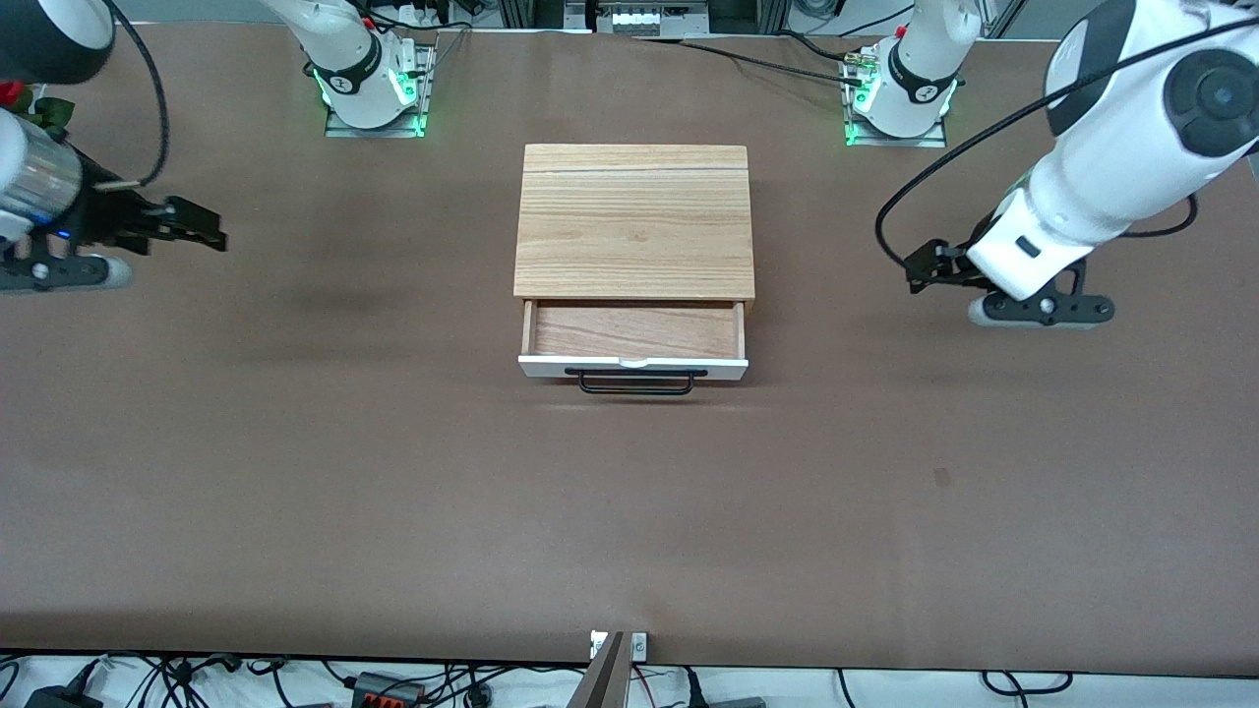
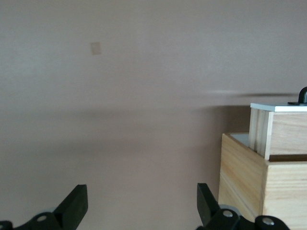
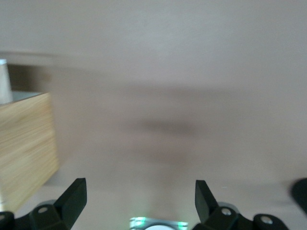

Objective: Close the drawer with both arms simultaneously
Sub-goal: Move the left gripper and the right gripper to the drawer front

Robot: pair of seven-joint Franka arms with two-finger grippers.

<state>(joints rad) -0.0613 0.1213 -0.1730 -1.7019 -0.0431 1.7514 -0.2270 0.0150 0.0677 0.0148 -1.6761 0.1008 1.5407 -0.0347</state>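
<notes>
1. The light-oak cabinet (image 1: 634, 218) is taken as the landmark; it stands on the brown table (image 1: 393, 492), midway between the two arm bases.
2. The drawer (image 1: 634, 334) is seen pulled partway out of the cabinet's front, toward the front camera. Its reddish-brown interior is exposed and nothing is seen in it. Its white front panel (image 1: 633, 368) and black bar handle (image 1: 637, 382) form the part of the cabinet nearest that camera.
3. The left gripper (image 1: 920, 267) is held over bare table, well apart from the cabinet, toward the left arm's end of the table. In the left wrist view its fingers (image 2: 76, 203) are seen spread apart with nothing between them, and a corner of the cabinet and drawer is seen to one side.
4. The right gripper (image 1: 202, 231) is held over bare table, well apart from the cabinet, toward the right arm's end of the table. In the right wrist view its fingers (image 3: 76, 197) are likewise spread and empty.
5. The step in hand is judged to be the approach: no contact with the drawer has yet been made, and closing has not begun.
6. For the next move, both grippers would need to be brought in front of the white front panel, one near each end of the handle, and lowered to panel height.
7. An even, simultaneous push toward the cabinet would then be called for; unequal pressure could skew the drawer or shift the cabinet.
</notes>
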